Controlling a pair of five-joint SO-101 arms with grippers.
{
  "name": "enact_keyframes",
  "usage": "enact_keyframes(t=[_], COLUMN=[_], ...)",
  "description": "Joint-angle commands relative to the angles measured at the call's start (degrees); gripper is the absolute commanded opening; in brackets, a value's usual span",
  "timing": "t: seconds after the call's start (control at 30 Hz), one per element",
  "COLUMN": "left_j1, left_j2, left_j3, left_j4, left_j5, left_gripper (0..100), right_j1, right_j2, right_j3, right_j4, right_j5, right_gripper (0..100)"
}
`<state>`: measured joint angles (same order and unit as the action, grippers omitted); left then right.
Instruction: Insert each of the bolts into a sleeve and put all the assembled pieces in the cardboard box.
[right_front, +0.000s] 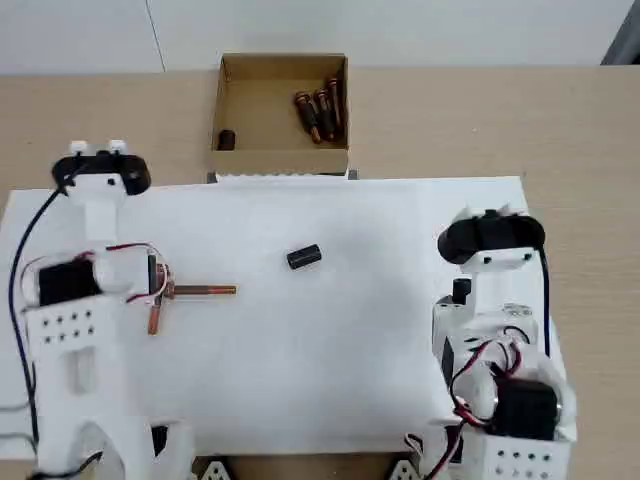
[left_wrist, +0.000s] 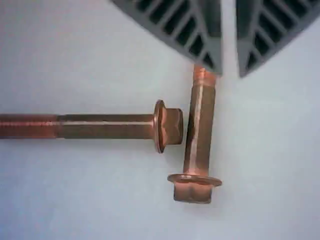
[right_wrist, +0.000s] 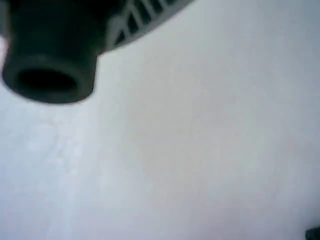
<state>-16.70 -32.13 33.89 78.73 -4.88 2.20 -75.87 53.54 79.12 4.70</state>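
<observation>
Two loose copper bolts lie on the white mat (right_front: 350, 380) at the left. One bolt (right_front: 203, 290) (left_wrist: 100, 126) lies flat, and its head nearly touches the shank of the other bolt (right_front: 155, 316) (left_wrist: 198, 135), which lies crosswise. My left gripper (right_front: 160, 283) (left_wrist: 229, 60) hovers over the threaded tip of the crosswise bolt, its fingers (left_wrist: 190, 25) shut to a thin slit with nothing between them. A black sleeve (right_front: 304, 257) lies alone mid-mat. My right gripper (right_front: 462, 296) (right_wrist: 95, 35) at the right side holds another black sleeve (right_wrist: 50, 67) above the mat.
The cardboard box (right_front: 283, 158) stands at the back centre, just beyond the mat. It holds several assembled bolts (right_front: 320, 112) at its right side and a black sleeve (right_front: 226, 140) at its left. Mostly bare mat stretches between the two arms.
</observation>
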Motion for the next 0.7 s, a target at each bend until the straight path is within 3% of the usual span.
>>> enact_keyframes(t=[0.0, 0.33, 0.53, 0.67], left_j1=[-0.3, -0.2, -0.2, -0.4], left_j2=[5.5, 17.8, 22.1, 24.0], left_j3=[-5.1, -11.7, -12.9, -12.9], left_j4=[1.3, 10.3, 10.5, 8.8], left_j5=[-0.5, -1.3, -5.0, -6.1], left_gripper=[1, 1, 2, 8], right_j1=[0.4, 0.7, 0.6, 0.5], right_j2=[-1.6, -1.5, -1.5, -1.5], right_j3=[-0.2, 2.3, 5.1, 5.4], right_j4=[-1.7, -5.9, -10.0, -10.3], right_j5=[0.7, 0.7, 0.7, 0.7], right_gripper=[0.7, 0.7, 0.7, 0.8])
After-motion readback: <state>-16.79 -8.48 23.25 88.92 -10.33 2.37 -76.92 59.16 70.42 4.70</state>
